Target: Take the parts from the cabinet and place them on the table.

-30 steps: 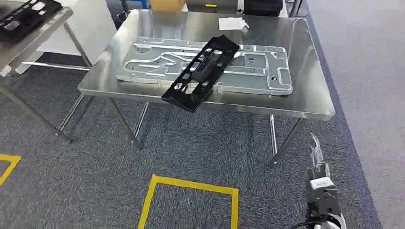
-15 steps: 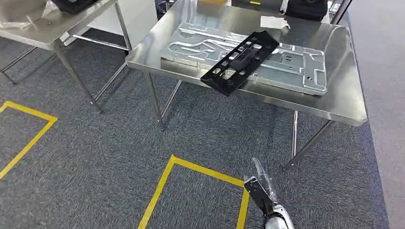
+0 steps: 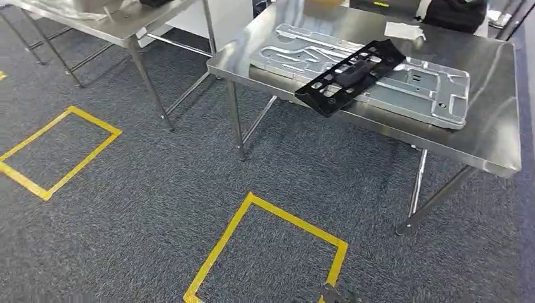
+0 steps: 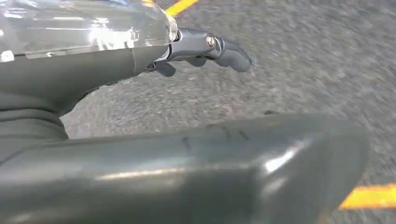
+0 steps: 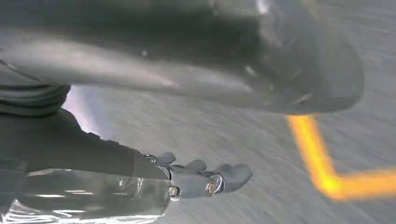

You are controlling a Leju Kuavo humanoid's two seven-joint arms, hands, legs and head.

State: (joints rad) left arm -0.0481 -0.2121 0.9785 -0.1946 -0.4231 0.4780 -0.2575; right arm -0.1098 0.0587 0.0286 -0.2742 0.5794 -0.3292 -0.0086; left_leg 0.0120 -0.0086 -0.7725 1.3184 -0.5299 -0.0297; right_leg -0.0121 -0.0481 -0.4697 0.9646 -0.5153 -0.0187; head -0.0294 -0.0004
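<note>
Parts already delivered, a black bracket [image 3: 351, 76] lying across a silver plate [image 3: 435, 88] on the bench [image 3: 498, 145], while left robot hand [image 4: 205, 49] and right robot hand [image 5: 205, 179] hang empty, fingers loosely extended, suggesting any further fetching remains.

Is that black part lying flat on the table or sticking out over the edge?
Sticking out: the black part lies slanted across the silver plate, its near end overhanging the table edge.

black part [image 3: 351, 77] | silver plate [image 3: 416, 85] | steel table [image 3: 492, 132] | grey carpet [image 3: 139, 208] | yellow tape [image 3: 277, 218]
</note>
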